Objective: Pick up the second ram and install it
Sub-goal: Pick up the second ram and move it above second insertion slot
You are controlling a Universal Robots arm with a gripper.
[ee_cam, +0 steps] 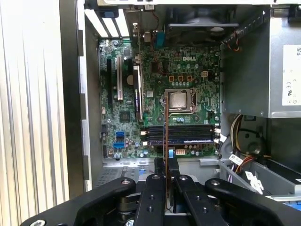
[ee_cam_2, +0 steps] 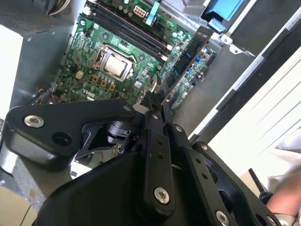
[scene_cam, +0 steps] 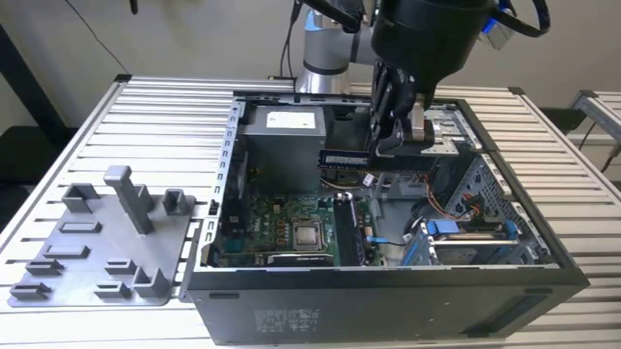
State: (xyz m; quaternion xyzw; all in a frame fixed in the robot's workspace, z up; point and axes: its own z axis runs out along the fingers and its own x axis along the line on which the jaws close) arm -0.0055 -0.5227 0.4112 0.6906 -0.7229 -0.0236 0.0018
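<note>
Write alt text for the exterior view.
The gripper holds the second ram above the open computer case, whose motherboard lies exposed inside. A grey holder tray with upright posts sits beside the case on the slatted table, at the exterior view's left.

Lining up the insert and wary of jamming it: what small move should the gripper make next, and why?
Probably turn the wrist, without lowering, until the second ram runs along the memory slots. The gripper is shut on it above the motherboard, and in the first wrist view its edge crosses those slots rather than lying along them.
</note>
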